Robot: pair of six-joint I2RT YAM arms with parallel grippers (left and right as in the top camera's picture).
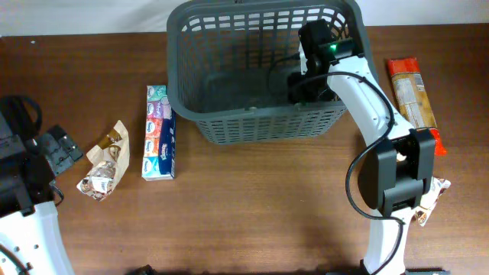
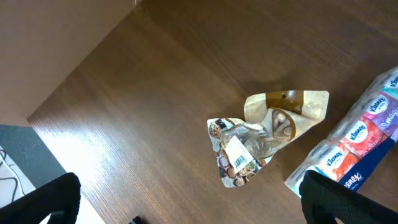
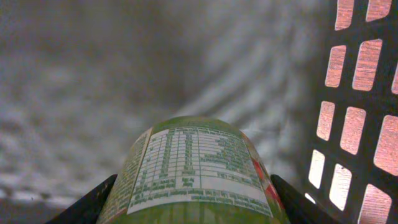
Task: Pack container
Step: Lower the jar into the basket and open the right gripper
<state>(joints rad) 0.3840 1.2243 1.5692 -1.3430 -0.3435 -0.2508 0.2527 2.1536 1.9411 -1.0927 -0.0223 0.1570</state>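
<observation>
Right gripper (image 3: 196, 208) sitting mostly hidden inside container (image 1: 252, 126), jaws gripping cut-off green labelled can (image 3: 193, 162); left gripper (image 2: 193, 208) gaping wide, holding nothing.

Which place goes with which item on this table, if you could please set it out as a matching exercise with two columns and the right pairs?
Items:
1. tissue pack
2. crumpled snack bag
3. orange pasta packet
4. green-labelled round pack

Places:
A. on the table, to the right of the container
B. clamped in the right gripper, inside the container
C. furthest left of the four
D. beside the container's front left corner

Pairs: 1-D, 2-C, 3-A, 4-B
</observation>
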